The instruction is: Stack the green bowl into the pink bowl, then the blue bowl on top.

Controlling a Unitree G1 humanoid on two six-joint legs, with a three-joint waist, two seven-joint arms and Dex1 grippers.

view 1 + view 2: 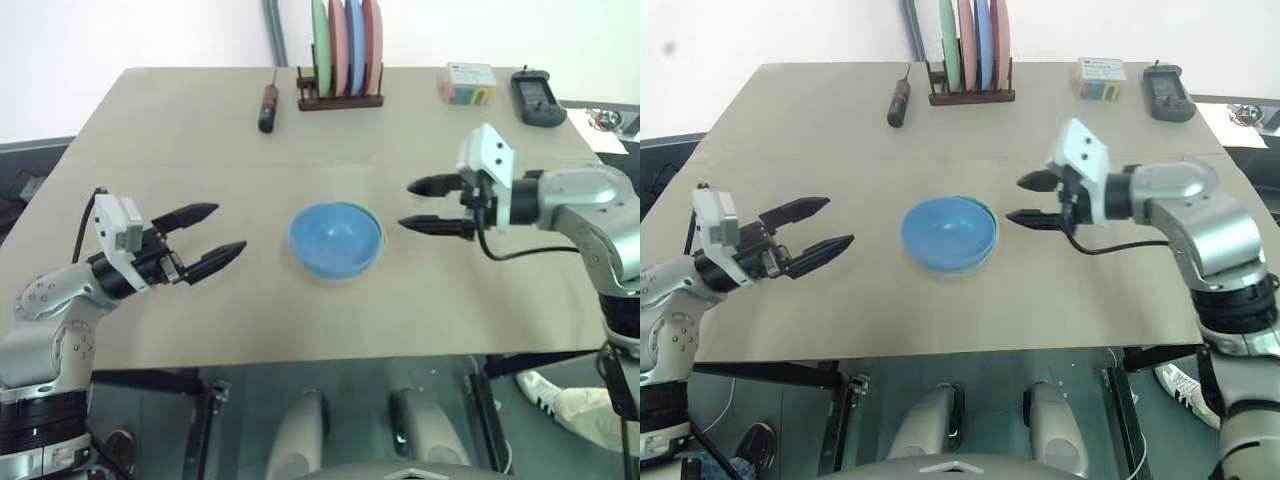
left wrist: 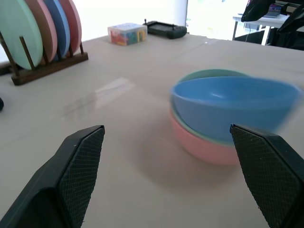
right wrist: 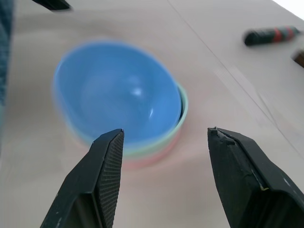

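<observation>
The blue bowl [image 1: 333, 238] sits tilted on top of the green bowl [image 2: 211, 74], which rests inside the pink bowl [image 2: 202, 148] at the table's middle. The stack shows again in the right wrist view, where the green bowl's rim [image 3: 183, 105] peeks out beside the blue bowl [image 3: 118, 92]. My right gripper [image 1: 424, 206] hovers open just right of the stack with nothing between its fingers. My left gripper [image 1: 212, 236] is open to the left of the bowls, apart from them.
A wooden rack [image 1: 340, 98] holding green, pink and blue plates stands at the table's far edge. A screwdriver [image 1: 268, 105] lies left of it. A small colourful box [image 1: 468, 83] and a black device [image 1: 537, 98] sit at the far right.
</observation>
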